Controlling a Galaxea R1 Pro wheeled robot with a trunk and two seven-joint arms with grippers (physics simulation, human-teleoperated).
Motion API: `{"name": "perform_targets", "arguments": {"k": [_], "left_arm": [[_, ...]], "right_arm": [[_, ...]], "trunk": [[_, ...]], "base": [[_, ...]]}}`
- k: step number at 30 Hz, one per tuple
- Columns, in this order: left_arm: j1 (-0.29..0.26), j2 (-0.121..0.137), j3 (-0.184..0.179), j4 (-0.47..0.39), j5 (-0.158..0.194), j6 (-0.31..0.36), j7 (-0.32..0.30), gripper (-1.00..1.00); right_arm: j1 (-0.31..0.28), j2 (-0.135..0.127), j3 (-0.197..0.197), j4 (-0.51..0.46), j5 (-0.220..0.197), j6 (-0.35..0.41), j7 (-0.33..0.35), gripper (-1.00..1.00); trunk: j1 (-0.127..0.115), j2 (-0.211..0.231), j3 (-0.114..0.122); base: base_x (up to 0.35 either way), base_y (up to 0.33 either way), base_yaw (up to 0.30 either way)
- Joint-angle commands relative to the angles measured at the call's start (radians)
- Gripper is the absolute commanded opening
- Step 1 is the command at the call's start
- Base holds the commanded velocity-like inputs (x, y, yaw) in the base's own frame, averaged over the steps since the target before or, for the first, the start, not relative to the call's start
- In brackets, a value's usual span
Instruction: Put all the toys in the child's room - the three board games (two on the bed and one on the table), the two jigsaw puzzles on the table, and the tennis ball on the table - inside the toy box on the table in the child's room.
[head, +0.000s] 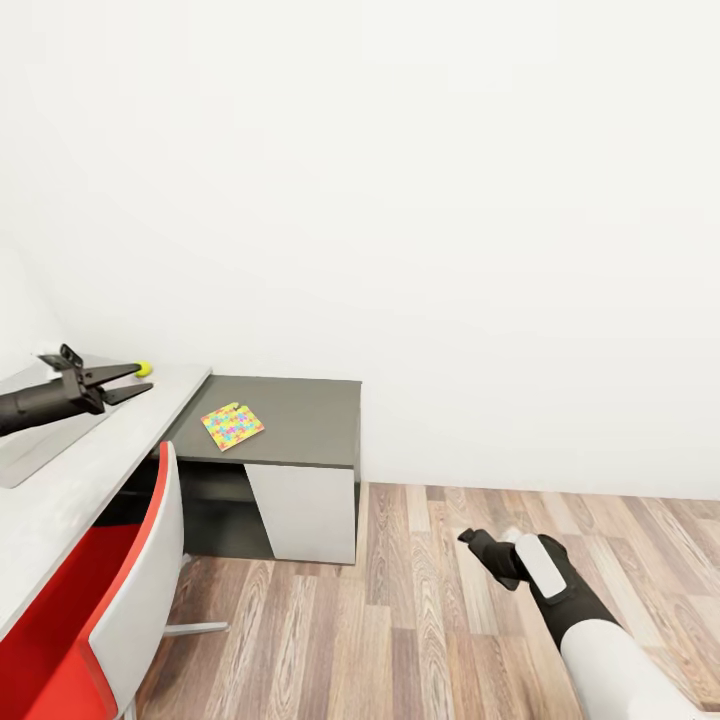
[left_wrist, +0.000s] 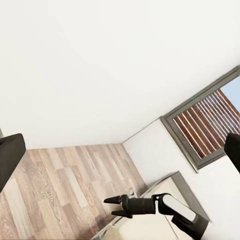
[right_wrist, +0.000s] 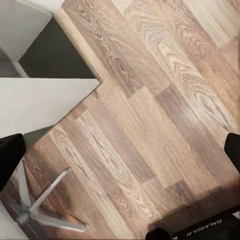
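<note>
White wall fills the background of the head view, with wood-plank floor (head: 440, 620) below it.

Table (head: 90, 460): light-grey top along the view's left side, joined to a lower dark-grey section (head: 300, 415) against the wall; white cabinet door (head: 305, 510) under that section.

Jigsaw puzzle (head: 233, 426): one thin multicoloured board, flat on the dark-grey section, near its front edge and toward the end that meets the light-grey top, turned at an angle to the edges. Nothing touches it.

Tennis ball (head: 144, 369): yellow-green, on the light-grey top close to the wall edge.

Left gripper (head: 133, 381): reaches over the light-grey top, fingers spread apart, nothing between them. Ball sits right at the tip of the finger nearer the wall, not between the jaws; contact cannot be judged. Puzzle lies well apart from these jaws, on the lower section.

Toy box (head: 25, 455): shallow light-grey bin on the light-grey top, partly cut off by the picture's edge, under the left arm. The visible part of its inside holds nothing.

Right gripper (head: 470, 539): low over the floor, well apart from the table. In the left wrist view its two fingers (left_wrist: 114, 200) stand apart with nothing held.

Red-and-white swivel chair (head: 110, 610): at the table's front edge. Right wrist view shows its metal base legs (right_wrist: 40, 207) on the floor beside the white cabinet side (right_wrist: 42, 102).

Left wrist view: a window with slatted blind (left_wrist: 205, 122) in the far wall.
</note>
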Motion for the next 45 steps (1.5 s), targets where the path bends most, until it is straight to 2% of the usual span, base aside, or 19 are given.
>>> {"name": "perform_targets", "arguments": {"k": [1, 4, 8, 24, 28, 31, 33, 37, 45], "left_arm": [[0.000, -0.005, 0.000, 0.000, -0.001, 0.008, -0.004, 1.00], [0.001, -0.019, -0.001, 0.000, -0.003, 0.005, -0.004, 1.00], [0.002, -0.027, -0.001, 0.000, -0.005, 0.003, -0.004, 1.00], [0.003, -0.030, -0.002, 0.000, -0.006, 0.003, -0.004, 1.00], [0.004, -0.031, -0.002, 0.000, -0.006, -0.001, -0.004, 1.00], [0.006, -0.033, -0.002, 0.000, -0.006, -0.012, -0.004, 1.00], [0.010, -0.034, -0.001, 0.001, -0.006, -0.020, -0.004, 1.00], [0.014, -0.035, -0.002, 0.001, -0.006, -0.026, -0.004, 1.00], [0.037, -0.047, -0.001, 0.003, -0.010, -0.057, -0.004, 1.00]], "right_arm": [[-0.001, -0.001, 0.020, -0.002, -0.007, 0.003, -0.008, 1.00], [-0.001, -0.001, 0.047, -0.011, -0.004, 0.004, -0.007, 1.00], [0.000, -0.001, 0.059, -0.057, -0.003, 0.004, -0.006, 1.00], [0.002, 0.000, 0.064, -0.114, -0.002, 0.005, -0.007, 1.00], [0.014, 0.000, 0.069, -0.195, -0.002, 0.015, -0.008, 1.00], [0.075, 0.001, 0.091, -0.293, -0.002, 0.033, -0.011, 1.00], [0.117, 0.000, 0.105, -0.398, -0.002, 0.063, -0.014, 1.00], [0.150, -0.001, 0.109, -0.518, -0.003, 0.123, -0.018, 1.00], [0.159, 0.000, 0.114, -0.586, -0.002, 0.161, -0.019, 1.00]], "trunk": [[0.001, -0.002, -0.002], [0.001, -0.002, -0.002], [0.001, -0.002, -0.002], [0.001, -0.002, 0.002], [0.001, -0.002, 0.005], [0.001, -0.002, 0.007], [0.001, -0.002, 0.008], [0.001, -0.002, 0.013], [0.001, -0.002, 0.016]], "base": [[0.000, 0.000, 0.000], [0.000, 0.000, 0.000], [0.000, 0.000, -0.002], [0.000, 0.000, -0.230], [0.000, 0.000, -0.277], [0.000, 0.000, -0.275], [0.000, 0.000, -0.250], [0.000, 0.000, -0.222], [0.000, 0.000, -0.068]]}}
